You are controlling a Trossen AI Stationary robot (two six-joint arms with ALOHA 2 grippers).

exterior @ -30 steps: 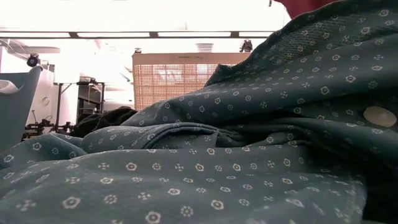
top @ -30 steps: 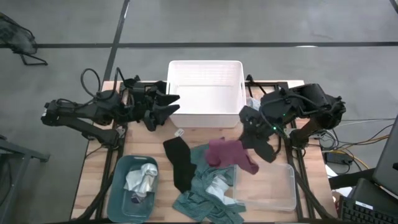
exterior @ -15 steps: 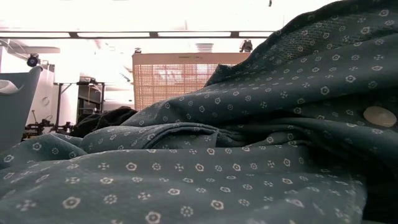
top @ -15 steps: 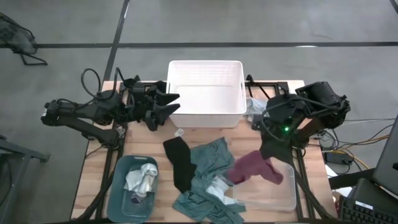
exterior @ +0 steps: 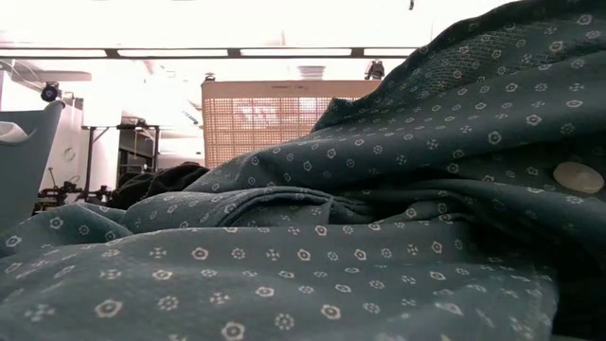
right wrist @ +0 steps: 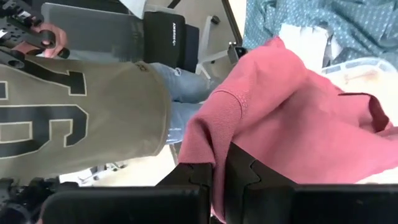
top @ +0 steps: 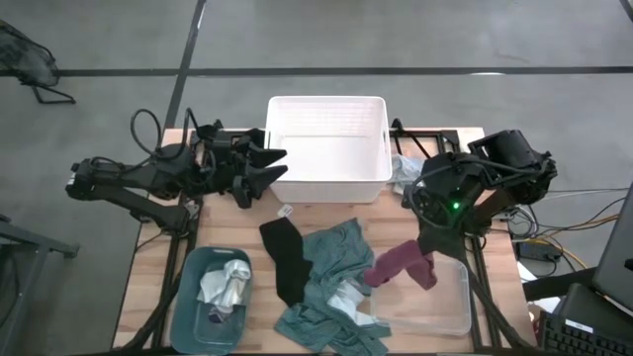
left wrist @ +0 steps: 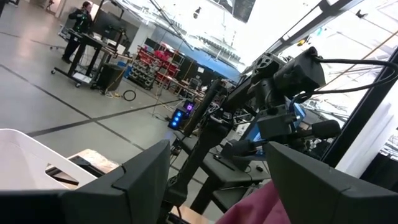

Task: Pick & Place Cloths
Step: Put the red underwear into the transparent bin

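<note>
A maroon cloth [top: 400, 265] hangs from my right gripper [top: 427, 247], which is shut on it above the far left corner of a clear bin [top: 450, 314]. A teal dotted cloth [top: 331, 287] lies bunched mid-table, with a black cloth [top: 285, 259] on its left side. It fills the low view as teal cloth [exterior: 379, 208]. A white-grey cloth [top: 226, 289] lies in a teal bin [top: 188, 307]. My left gripper [top: 271, 168] stands open and holds nothing beside the white bin's left wall [top: 273, 148]. My right gripper pinches a bunched part of the maroon cloth [right wrist: 219, 146] between its two fingers [right wrist: 186, 177], coming from above on a downward slant. How many layers it has cannot be told. The cloth hangs slack below the fingers, over the clear bin's far left corner [top: 381, 282].
A large white bin [top: 326, 148] stands at the far middle of the table. A person in an olive shirt [right wrist: 81, 106] shows beyond the table in the right wrist view. Bare wood lies between the white bin and the cloth pile.
My right gripper has carried the maroon cloth from over the teal pile toward the table's right and near edges, rolling its wrist. The cloth has come off the teal cloth and now hangs over the clear bin's corner. It has left the low view.
</note>
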